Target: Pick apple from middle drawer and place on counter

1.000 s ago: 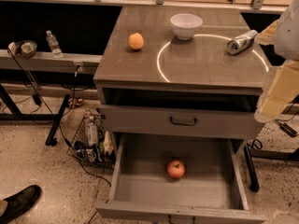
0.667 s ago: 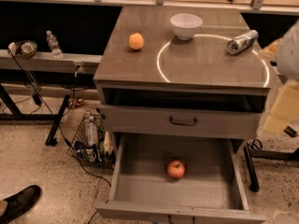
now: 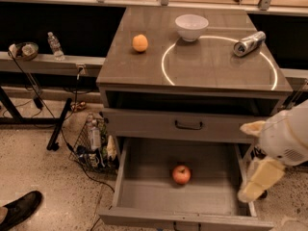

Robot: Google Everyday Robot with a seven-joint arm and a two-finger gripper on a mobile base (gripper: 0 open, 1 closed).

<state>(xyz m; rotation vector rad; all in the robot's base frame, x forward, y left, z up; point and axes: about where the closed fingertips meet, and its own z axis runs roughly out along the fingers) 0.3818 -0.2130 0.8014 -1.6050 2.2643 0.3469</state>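
The red apple (image 3: 181, 174) lies on the bare grey floor of the open middle drawer (image 3: 144, 194), at about its centre. The glossy grey-brown counter (image 3: 211, 69) with a thin white ring is above it. My gripper (image 3: 257, 181), pale yellow at the end of a white arm, hangs at the right edge of the view, just outside and above the drawer's right wall. It is to the right of the apple and apart from it, and it holds nothing that I can see.
On the counter are a small orange fruit (image 3: 140, 43), a white bowl (image 3: 191, 27) and a can (image 3: 248, 43) lying on its side. A closed drawer front with a black handle (image 3: 188, 125) sits above the open drawer. A wire basket (image 3: 94, 143) and a shoe (image 3: 19, 210) are on the floor at left.
My arm has come down from beside the counter's right edge to beside the open drawer's right wall. The apple has not moved.
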